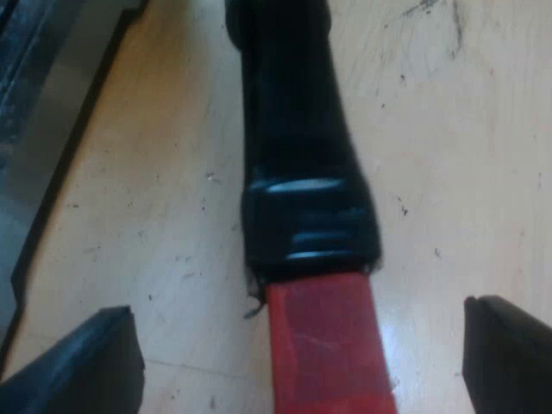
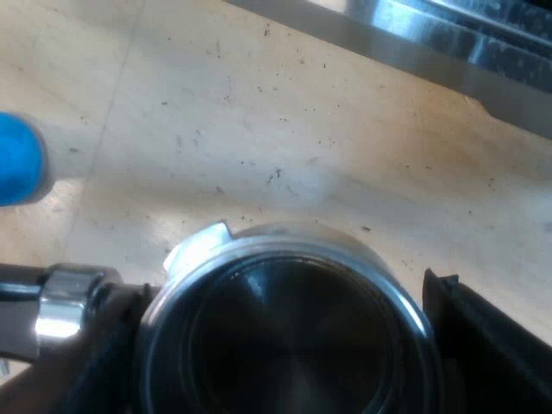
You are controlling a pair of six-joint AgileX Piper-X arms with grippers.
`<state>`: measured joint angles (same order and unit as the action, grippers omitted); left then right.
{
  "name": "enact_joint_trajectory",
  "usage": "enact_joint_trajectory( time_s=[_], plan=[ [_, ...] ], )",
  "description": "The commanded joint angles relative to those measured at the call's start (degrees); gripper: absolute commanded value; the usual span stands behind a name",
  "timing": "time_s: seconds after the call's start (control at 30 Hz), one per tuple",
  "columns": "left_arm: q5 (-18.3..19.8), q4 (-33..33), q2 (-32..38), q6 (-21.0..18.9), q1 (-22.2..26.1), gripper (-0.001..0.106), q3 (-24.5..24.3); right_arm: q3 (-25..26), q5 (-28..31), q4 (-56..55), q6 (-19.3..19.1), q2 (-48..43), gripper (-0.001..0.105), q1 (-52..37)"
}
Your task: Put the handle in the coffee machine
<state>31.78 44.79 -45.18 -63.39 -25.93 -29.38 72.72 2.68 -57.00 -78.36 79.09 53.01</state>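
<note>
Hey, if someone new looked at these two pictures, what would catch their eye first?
The holder's dark handle with its red end stretches over the pale wooden table, between the open fingers of the left pincer. In the right wrist view, the holder's round metal basket faces up, with a blue tamper nearby and the machine beyond.

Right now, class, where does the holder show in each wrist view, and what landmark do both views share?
Left wrist view: the holder's black handle and red end lie inside the open left claw, untouched.
Right wrist view: its steel basket, near the blue tamper.
Shared: the pale wooden table.
</note>
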Motion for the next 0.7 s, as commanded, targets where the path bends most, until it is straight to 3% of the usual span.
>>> enact_joint_trajectory(
  time_s=[0.03, 0.7],
  plan=[
    [1.6, -1.7, -0.8, -0.9, -0.2, 0.077, -0.1, 0.5, -0.3, -1.1, 0.1, -1.2, 0.0, -0.2],
    [3.8, -6.4, -6.6, -0.7, -0.2, 0.077, -0.1, 0.5, -1.3, -1.1, 0.1, -1.2, 0.0, -0.2]
  ],
)
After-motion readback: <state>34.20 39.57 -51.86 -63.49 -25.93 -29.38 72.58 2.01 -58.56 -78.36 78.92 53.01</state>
